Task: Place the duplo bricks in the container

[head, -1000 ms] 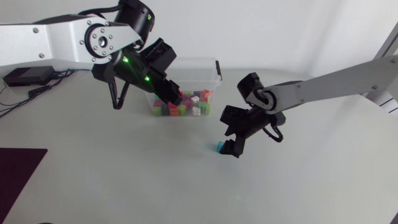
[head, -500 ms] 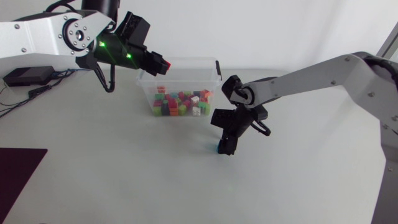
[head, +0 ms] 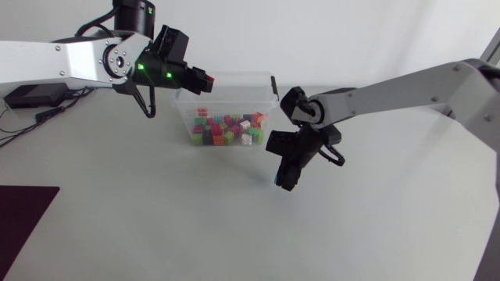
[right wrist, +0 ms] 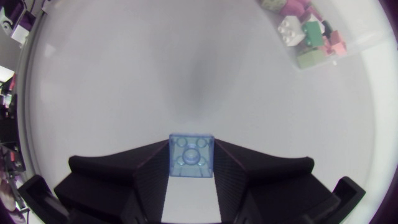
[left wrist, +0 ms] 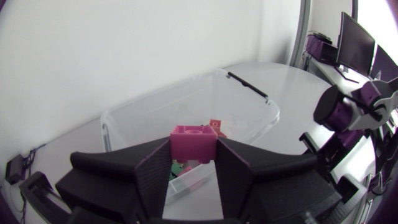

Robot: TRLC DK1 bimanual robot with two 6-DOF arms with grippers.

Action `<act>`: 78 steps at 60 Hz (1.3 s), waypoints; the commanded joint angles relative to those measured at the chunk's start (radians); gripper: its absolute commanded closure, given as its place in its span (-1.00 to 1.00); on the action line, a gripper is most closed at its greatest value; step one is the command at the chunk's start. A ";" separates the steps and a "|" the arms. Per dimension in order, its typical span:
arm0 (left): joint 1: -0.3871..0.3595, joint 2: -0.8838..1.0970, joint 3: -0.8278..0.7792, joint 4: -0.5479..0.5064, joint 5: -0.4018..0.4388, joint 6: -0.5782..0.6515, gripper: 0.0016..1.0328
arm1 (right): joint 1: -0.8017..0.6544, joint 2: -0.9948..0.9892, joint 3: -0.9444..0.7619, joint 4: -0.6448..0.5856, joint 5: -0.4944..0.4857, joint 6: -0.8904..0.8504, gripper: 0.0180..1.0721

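**While one brick hangs at the bin's rim, another sits clamped over the table**

Where the left arm comes in from the side of the head view, its left gripper hangs at the near-left corner of the clear container, about level with the rim. The left wrist view shows its jaws closed narrowly on a magenta brick, one broad finger pressed to each side and the studs facing up. Past the left gripper, the container stands open on the table, with its black handle on the far rim. A loose heap of bricks in green, pink, red and white covers its floor.

The right arm reaches in from the other side, and the right gripper points down at the white table, just in front of the container's right end. In the right wrist view the right gripper has its jaws set narrow on a pale blue brick, gripped from both sides with four studs showing. From overhead only a sliver of that blue brick shows at the fingertips. It seems to sit very low, but whether it touches the tabletop cannot be told. Ahead of the right gripper, the heap of bricks shows through a corner of the container.

A dark mat lies at the table's near-left edge.
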 commanded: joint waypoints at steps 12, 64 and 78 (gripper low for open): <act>0.023 0.104 0.048 0.050 0.001 -0.033 -0.50 | 0.061 -0.132 0.066 -0.082 -0.016 0.066 0.61; 0.124 -0.276 -0.289 0.135 -0.006 -0.057 -0.90 | 0.066 0.048 0.666 -0.104 -0.034 0.321 0.61; 0.123 -0.361 -0.371 0.136 -0.034 -0.046 -0.90 | 0.046 0.144 0.807 -0.078 -0.034 0.371 0.61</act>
